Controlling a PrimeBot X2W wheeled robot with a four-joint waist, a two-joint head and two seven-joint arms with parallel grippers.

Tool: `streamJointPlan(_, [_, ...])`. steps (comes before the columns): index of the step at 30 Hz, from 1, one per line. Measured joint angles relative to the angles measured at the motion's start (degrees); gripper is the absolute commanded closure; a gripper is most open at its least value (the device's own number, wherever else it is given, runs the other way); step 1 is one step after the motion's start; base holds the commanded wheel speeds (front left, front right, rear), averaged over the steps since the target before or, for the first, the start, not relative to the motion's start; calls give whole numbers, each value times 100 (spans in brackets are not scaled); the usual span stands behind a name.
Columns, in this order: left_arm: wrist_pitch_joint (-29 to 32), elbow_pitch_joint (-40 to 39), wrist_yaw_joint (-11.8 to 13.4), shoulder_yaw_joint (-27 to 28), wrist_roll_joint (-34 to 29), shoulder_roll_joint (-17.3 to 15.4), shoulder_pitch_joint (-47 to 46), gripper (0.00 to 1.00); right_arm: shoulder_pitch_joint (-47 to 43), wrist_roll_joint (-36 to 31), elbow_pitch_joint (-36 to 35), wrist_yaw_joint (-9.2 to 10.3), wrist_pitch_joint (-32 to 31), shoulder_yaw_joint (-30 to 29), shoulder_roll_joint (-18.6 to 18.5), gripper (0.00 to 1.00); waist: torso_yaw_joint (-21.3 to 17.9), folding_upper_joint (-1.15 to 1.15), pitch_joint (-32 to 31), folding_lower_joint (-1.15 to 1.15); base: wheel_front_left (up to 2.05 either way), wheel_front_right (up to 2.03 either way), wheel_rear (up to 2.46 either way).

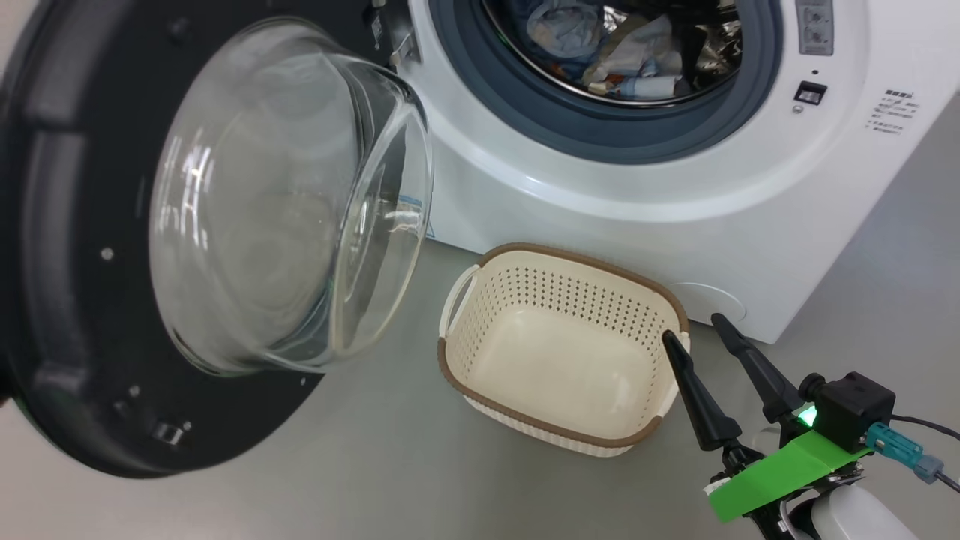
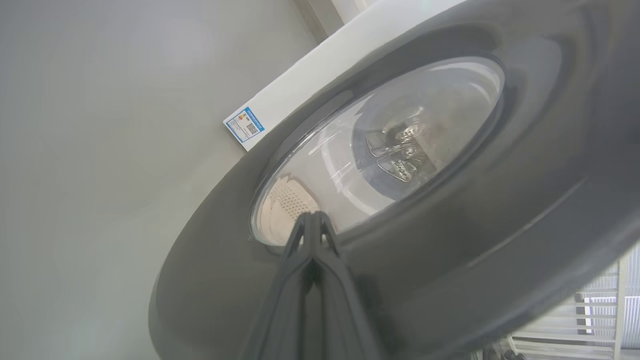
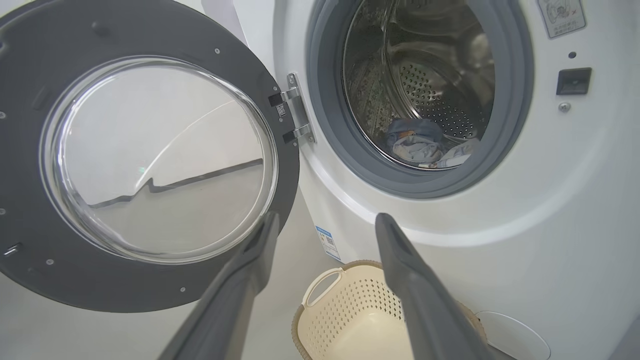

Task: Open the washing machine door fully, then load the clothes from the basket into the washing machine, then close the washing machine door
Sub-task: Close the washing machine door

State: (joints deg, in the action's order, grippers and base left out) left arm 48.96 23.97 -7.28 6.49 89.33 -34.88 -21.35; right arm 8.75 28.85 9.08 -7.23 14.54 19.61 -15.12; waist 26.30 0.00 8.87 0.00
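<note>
The washing machine door (image 1: 67, 300) stands swung open on the left, its glass bowl (image 1: 285, 195) bulging toward the washing machine (image 1: 600, 217). The clothes (image 1: 615, 52), light blue and white, lie inside the steel drum. The basket (image 1: 559, 259) sits on the floor before the machine with nothing in it. My right gripper (image 1: 694, 331) hovers open at the basket's right rim, holding nothing. In the left wrist view my left gripper (image 2: 312, 217) is shut, tips at the lower edge of the door's (image 2: 500, 225) window on its outer side. The right wrist view shows my right gripper (image 3: 327, 220), the door (image 3: 150, 30), clothes (image 3: 425, 145) and basket (image 3: 350, 305).
The door hinge (image 3: 295, 110) joins door and machine. A round filter cap (image 1: 712, 296) sits low on the front, just behind the basket. A blue label sticker (image 2: 245, 125) is on the machine's front. Grey floor (image 1: 375, 465) surrounds the basket.
</note>
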Motion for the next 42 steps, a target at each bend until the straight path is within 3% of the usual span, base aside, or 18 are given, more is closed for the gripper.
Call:
streamJointPlan(10, [-42, -966, 0, 26, 81, 233, 661, 100, -129, 0, -38, 0, 0, -157, 141, 0, -194, 0, -179, 0, 0, 0, 0])
streamJointPlan(18, [-525, -1678, 0, 5, -34, 569, 1028, 100, -233, 0, -87, 0, 0, -271, 230, 0, -375, 0, -246, 1, 0, 0, 0])
streamJointPlan(21, [-1170, -2516, 1, -130, -216, 981, 1480, 100, -236, -1, -120, 0, 0, -386, 288, 0, -639, 0, -273, 0, 0, 0, 0])
streamJointPlan(28, [-1477, -2972, 1, -474, -294, 1249, 1704, 100, -238, -3, -142, 0, 0, -506, 336, 0, -844, 0, -271, 0, 0, 0, 0])
streamJointPlan(42, [-2050, -3252, 11, -1101, -431, 1482, 1779, 100, -347, -10, -207, 0, 0, -728, 428, 0, -1495, 0, -278, 0, 0, 0, 0])
